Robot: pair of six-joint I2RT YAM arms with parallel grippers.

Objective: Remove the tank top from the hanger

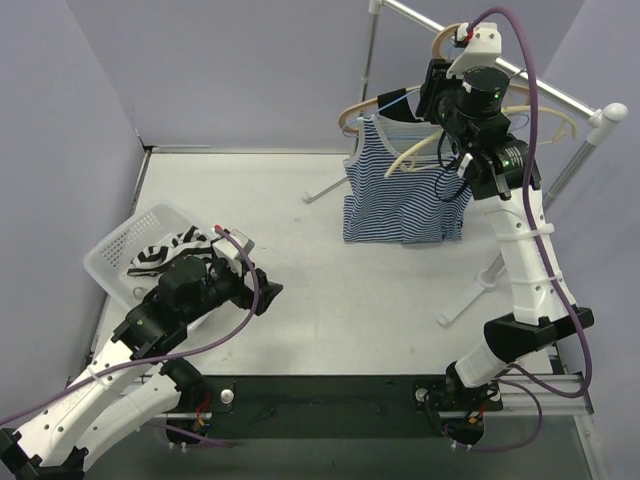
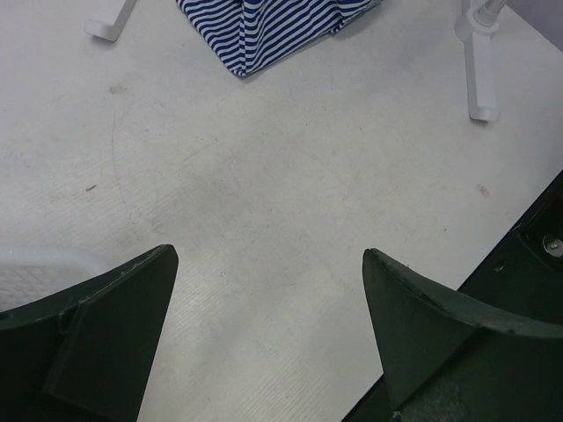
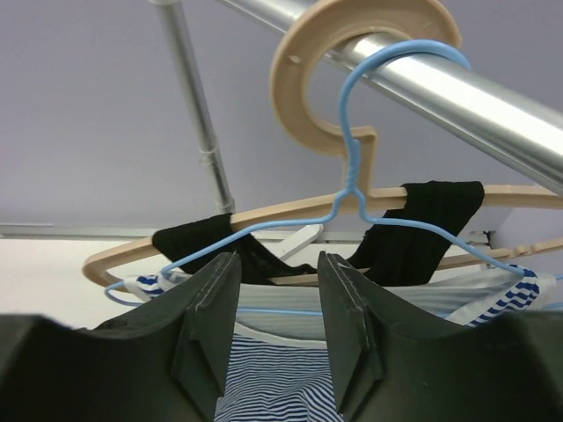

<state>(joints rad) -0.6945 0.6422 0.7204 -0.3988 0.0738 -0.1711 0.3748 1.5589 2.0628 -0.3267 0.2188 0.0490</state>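
Observation:
The blue-and-white striped tank top [image 1: 400, 200] hangs on a blue wire hanger [image 1: 395, 98] hooked over the rack's metal rail [image 1: 560, 92]. My right gripper [image 1: 427, 98] is up at the hanger's top. In the right wrist view the right gripper [image 3: 277, 264] has its jaws partly apart. The tank top's neckline [image 3: 273, 387] and the lower wire of the blue hanger [image 3: 352, 171] lie in the gap, with no clear pinch. My left gripper [image 1: 268, 292] stands wide open low over the table [image 2: 268, 255], holding nothing. The tank top's hem [image 2: 264, 26] shows far ahead of it.
A wooden hanger [image 3: 295, 61] carrying a black garment [image 3: 422, 229] hangs on the same rail [image 3: 457, 88], close behind the blue one. A white basket [image 1: 115, 245] holding a black-and-white garment [image 1: 165, 250] stands beside the left arm. The rack's white feet [image 1: 470, 295] [image 2: 479, 88] rest on the table.

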